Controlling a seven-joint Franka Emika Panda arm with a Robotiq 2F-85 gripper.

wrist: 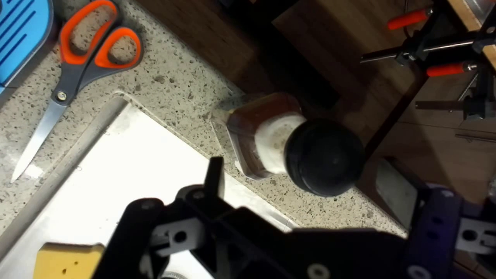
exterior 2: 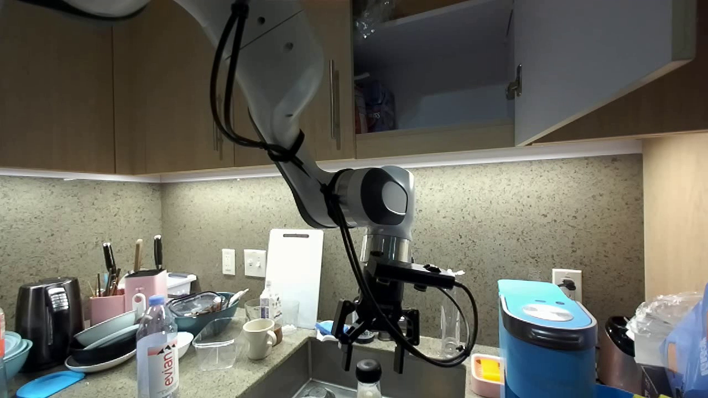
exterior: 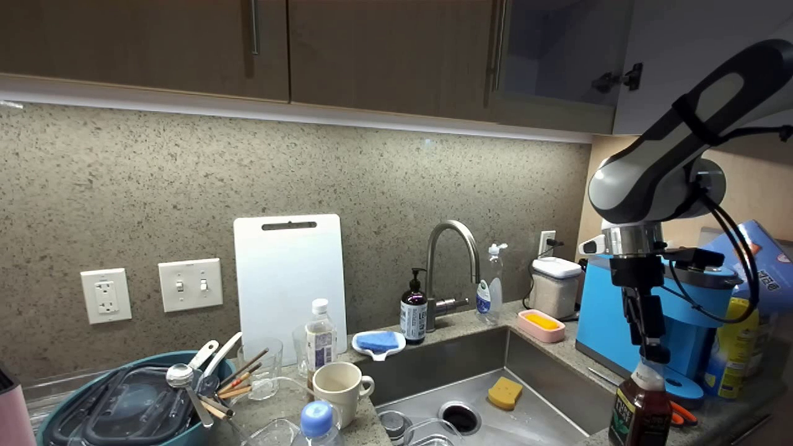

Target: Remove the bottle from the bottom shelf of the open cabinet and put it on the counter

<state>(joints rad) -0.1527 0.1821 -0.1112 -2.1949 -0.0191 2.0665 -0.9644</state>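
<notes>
Nearest the wrist camera is the end effector (exterior 2: 372, 367), its fingers (wrist: 214, 175) spread to either side of a black cap (wrist: 324, 157) and pinching nothing; an exterior view shows me a gap on both sides of it. That cap tops the bottle (wrist: 252, 131), which stands upright on the counter (wrist: 174, 93), on the strip between the sink (wrist: 128, 166) and the front edge, with scissors (wrist: 73, 77) lying apart from it, past the sink's corner.

So I'd call the job all but finished. Up at the cabinet (exterior 2: 437, 142) the door (exterior 2: 597, 72) hangs open, and packages (exterior 2: 379, 108) show inside. I can't see the top of the bottom shelf from this low an angle, so I can't vouch for what lies on it, but the bottle is out and down where the task wants it.

What's left, as I judge it, is getting clear: straight up, fingers wide, until the tips are above the cap. I'd go gently, since the bottle stands close to the edge and a sideways nudge could send it off the counter or into the sink.
</notes>
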